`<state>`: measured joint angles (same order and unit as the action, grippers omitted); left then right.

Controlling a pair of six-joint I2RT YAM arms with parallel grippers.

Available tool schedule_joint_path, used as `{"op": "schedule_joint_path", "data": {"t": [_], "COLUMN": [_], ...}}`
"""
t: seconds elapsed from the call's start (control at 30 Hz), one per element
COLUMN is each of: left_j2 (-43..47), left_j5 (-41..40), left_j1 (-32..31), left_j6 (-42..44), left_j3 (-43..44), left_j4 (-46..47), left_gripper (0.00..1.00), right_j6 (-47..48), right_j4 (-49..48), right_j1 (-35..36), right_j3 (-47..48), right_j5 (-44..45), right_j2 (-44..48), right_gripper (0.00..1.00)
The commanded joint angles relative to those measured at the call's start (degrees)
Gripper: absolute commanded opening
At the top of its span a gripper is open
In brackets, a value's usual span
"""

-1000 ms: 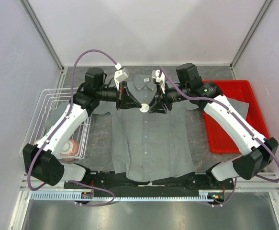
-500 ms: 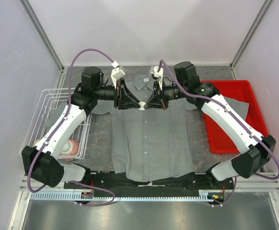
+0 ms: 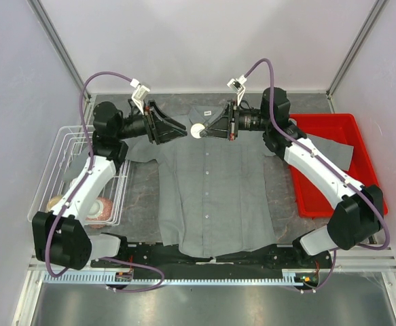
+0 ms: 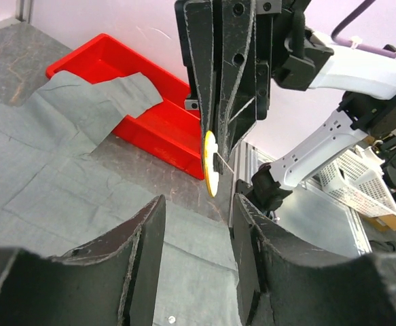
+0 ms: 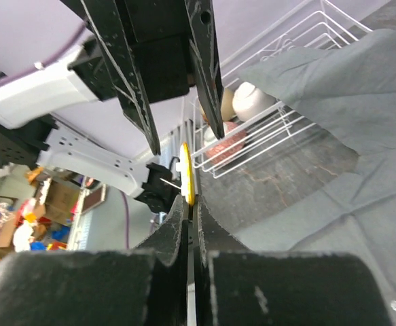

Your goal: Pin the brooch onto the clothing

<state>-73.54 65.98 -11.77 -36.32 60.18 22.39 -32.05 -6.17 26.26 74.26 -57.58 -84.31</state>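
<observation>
Brooch [image 3: 198, 131], disc face upward, pinched edgewise by right gripper [image 3: 204, 131] above shirt [image 3: 214, 197], left gripper [image 3: 183, 129] spread nearby.

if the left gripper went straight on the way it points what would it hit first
Probably the brooch, pinched in the right gripper dead ahead of it; depth between them is unclear.

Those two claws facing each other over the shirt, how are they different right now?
The left gripper is open and empty; the right gripper is shut on the brooch, pinching its edge. The left gripper stands clear of the brooch; the right gripper touches it. Both hang over the shirt near its collar, tips facing each other.
</observation>
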Motion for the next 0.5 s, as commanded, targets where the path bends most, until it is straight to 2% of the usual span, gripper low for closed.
{"op": "schedule_joint_path", "data": {"t": [0.0,0.27,0.47], "left_j2": [2.43,3.05,2.96], "left_j5": [-1.46,-2.96,-2.34], "left_j1": [-0.97,-2.2,-2.99], "left_j6": [-7.8,-10.35,-11.76], "left_j3": [-2.26,-4.64,-4.55], "left_j4": [9.51,11.62,13.11], "left_gripper": [0.5,0.39,0.4], "right_j6": [-14.27,-14.0,-11.81], "right_j4": [-17.03,-16.85,-14.75], "right_j1": [-0.16,-0.25,-0.07], "right_j3": [-1.57,-1.31,-0.52], "right_j5": [-2.01,-2.45,-2.01], "right_j2": [0.29,-0.41,-0.85], "right_gripper": [0.0,0.0,0.0]}}
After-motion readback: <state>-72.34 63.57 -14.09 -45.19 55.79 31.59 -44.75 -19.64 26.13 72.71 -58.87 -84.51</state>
